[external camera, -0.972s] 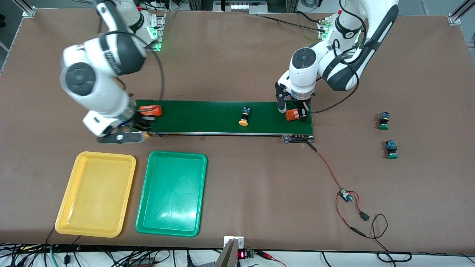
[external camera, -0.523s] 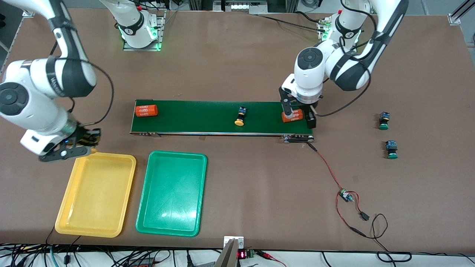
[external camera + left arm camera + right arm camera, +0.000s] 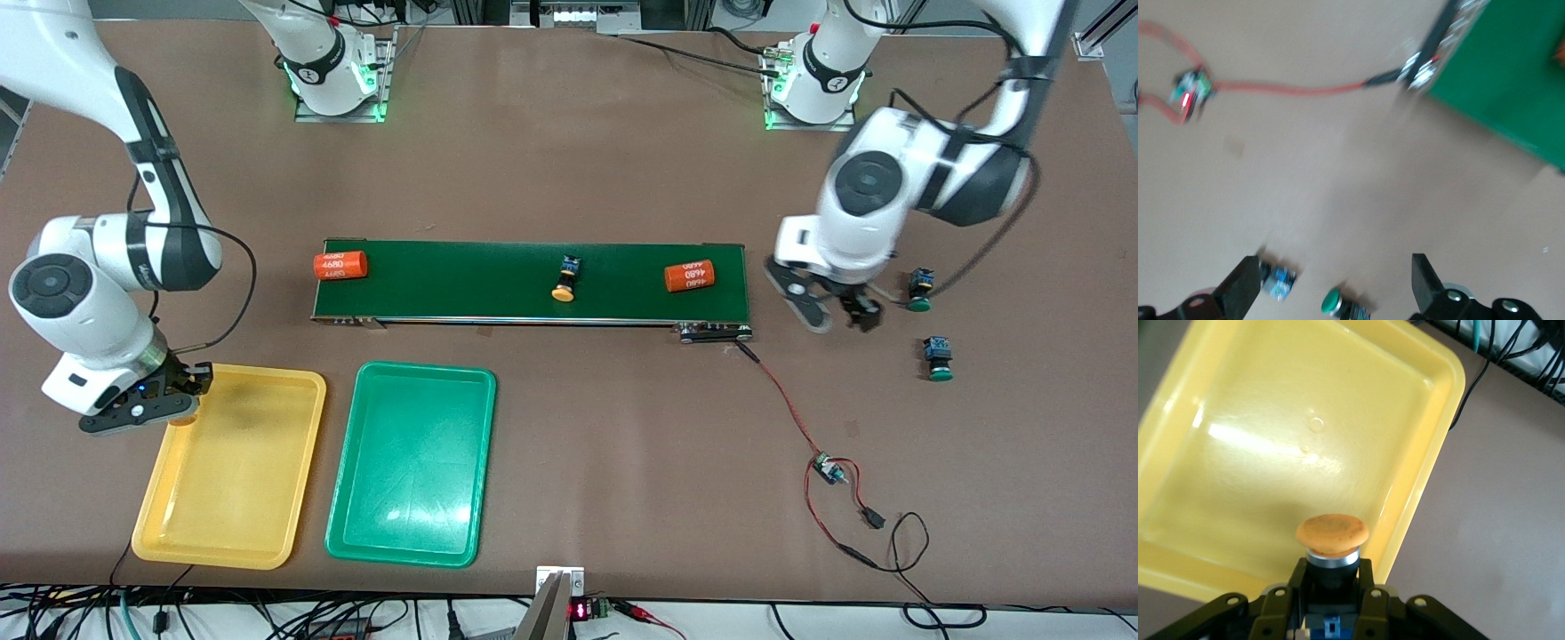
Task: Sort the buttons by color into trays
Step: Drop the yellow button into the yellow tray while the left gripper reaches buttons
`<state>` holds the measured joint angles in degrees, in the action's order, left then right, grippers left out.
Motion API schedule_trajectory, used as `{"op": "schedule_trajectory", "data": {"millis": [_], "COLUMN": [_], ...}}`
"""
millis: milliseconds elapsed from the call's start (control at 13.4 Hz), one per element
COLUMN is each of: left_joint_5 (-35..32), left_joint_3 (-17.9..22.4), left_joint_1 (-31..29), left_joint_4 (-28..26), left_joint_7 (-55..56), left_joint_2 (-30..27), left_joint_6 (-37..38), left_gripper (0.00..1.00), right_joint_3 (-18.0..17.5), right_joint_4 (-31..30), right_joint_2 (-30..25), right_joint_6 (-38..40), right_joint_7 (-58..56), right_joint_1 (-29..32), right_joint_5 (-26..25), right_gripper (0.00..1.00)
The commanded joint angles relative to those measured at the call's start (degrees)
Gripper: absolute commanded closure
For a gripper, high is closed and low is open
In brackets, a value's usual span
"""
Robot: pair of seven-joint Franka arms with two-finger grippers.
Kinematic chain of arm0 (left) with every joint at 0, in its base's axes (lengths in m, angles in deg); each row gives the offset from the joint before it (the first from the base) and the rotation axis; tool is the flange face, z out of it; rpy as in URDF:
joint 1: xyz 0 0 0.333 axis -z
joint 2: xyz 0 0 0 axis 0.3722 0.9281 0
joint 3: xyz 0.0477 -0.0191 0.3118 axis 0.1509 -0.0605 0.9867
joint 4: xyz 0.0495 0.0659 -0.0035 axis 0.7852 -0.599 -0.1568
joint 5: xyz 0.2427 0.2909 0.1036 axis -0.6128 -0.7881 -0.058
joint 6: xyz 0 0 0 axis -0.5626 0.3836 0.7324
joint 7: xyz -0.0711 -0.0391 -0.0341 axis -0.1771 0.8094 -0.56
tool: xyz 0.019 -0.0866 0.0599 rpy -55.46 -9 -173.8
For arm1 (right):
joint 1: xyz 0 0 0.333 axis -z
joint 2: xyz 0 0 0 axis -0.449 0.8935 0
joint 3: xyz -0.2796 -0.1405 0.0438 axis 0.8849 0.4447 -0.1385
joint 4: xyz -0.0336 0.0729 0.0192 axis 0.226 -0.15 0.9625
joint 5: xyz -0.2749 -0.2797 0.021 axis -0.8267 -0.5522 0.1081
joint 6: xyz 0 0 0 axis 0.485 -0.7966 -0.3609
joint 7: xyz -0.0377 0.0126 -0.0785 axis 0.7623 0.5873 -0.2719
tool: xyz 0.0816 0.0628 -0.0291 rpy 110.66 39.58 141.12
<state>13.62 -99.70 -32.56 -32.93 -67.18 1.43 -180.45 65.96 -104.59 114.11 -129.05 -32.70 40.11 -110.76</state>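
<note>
My right gripper point(image 3: 1331, 579) is shut on an orange-yellow button point(image 3: 1332, 535) and hangs over the corner of the yellow tray point(image 3: 227, 471) that is top left in the front view; in the front view that gripper point(image 3: 178, 402) is at the tray's rim. The green tray point(image 3: 413, 462) lies beside the yellow one. A second orange-yellow button point(image 3: 565, 278) lies on the belt. Two green buttons point(image 3: 919, 290) point(image 3: 937, 358) lie on the table past the belt's end. My left gripper point(image 3: 836, 311) is open above the table between the belt and those buttons, and both green buttons point(image 3: 1338, 301) point(image 3: 1278, 281) show between its fingers point(image 3: 1245, 283).
The dark-green conveyor belt point(image 3: 498, 298) carries two orange numbered cylinders point(image 3: 340, 265) point(image 3: 690, 276). A red wire with a small circuit board point(image 3: 827, 467) runs from the belt's end toward the front camera.
The left gripper opened, left an orange cylinder on the belt and swung toward the green buttons. The right gripper carried its button from the belt's end to over the yellow tray.
</note>
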Motion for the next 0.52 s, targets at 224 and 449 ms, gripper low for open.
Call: {"op": "schedule_trajectory", "data": {"millis": [224, 449], "left_joint_5": [6.30, 14.23], "left_joint_3": [14.07, 20.14], "left_joint_1": [-0.11, -0.19], "left_joint_4": [5.00, 7.12], "left_joint_7": [1.78, 2.49], "left_joint_2": [0.01, 2.13], "left_joint_6": [1.15, 0.98], "left_gripper": [0.00, 0.00], "right_joint_3": [2.15, 2.15], "right_joint_4": [0.42, 0.24], "right_joint_2": [5.36, 7.04], "right_joint_6": [-7.34, -10.15], "right_joint_7": [0.13, 0.13], "right_joint_1": [-0.42, -0.51], "right_joint_5": [-1.10, -1.10], "right_gripper": [0.99, 0.95]}}
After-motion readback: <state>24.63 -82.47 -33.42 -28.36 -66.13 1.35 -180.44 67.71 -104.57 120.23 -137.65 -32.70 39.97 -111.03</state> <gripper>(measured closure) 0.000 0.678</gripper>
